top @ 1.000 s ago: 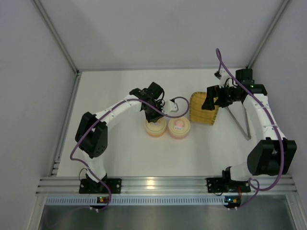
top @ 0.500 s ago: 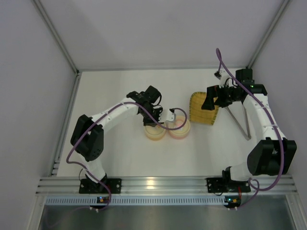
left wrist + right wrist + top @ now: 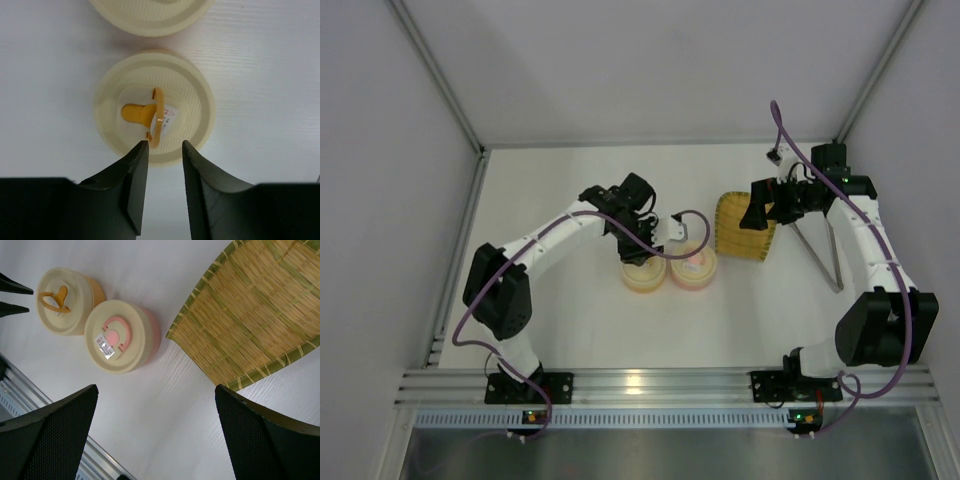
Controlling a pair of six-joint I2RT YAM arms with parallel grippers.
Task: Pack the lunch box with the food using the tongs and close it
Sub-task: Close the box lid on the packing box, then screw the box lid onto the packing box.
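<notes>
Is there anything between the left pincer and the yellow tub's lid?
Nothing visible does. The left pincer hangs at the far left edge of the lid, jaws slightly apart and holding nothing, with no object between them.

We see a woven straw-yellow tray (image 3: pixel 737 234) with a greenish rim lying flat right of centre on the white bench (image 3: pixel 580 325), a ribbed aluminium rail (image 3: pixel 660 384) running along the bench's lower edge, and plain pale grey walls (image 3: pixel 380 150) closing in the left, top and right.
</notes>
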